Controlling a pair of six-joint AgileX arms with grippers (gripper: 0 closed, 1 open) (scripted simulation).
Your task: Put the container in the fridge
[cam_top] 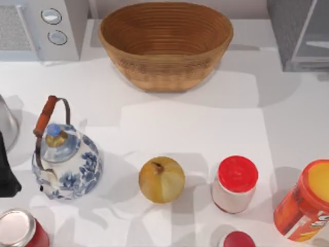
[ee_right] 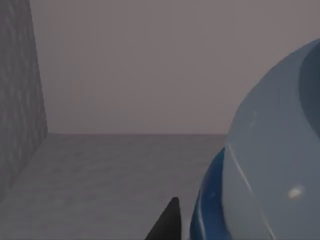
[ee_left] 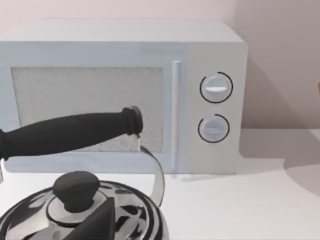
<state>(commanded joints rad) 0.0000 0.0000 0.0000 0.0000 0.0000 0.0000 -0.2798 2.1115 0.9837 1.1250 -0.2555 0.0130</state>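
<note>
The pale-blue container [ee_right: 270,150] sits lower right in the right wrist view, beside my right gripper [ee_right: 170,226]. I cannot tell whether it's gripped. The fridge [cam_top: 300,31] is upper right, so I'd enter slowly, clear of its wall. The left arm [cam_top: 6,175] is parked at the left edge.

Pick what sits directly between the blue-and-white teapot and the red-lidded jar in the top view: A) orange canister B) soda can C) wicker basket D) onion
D: the onion lies on the table between the blue-and-white teapot and the red-lidded jar.
</note>
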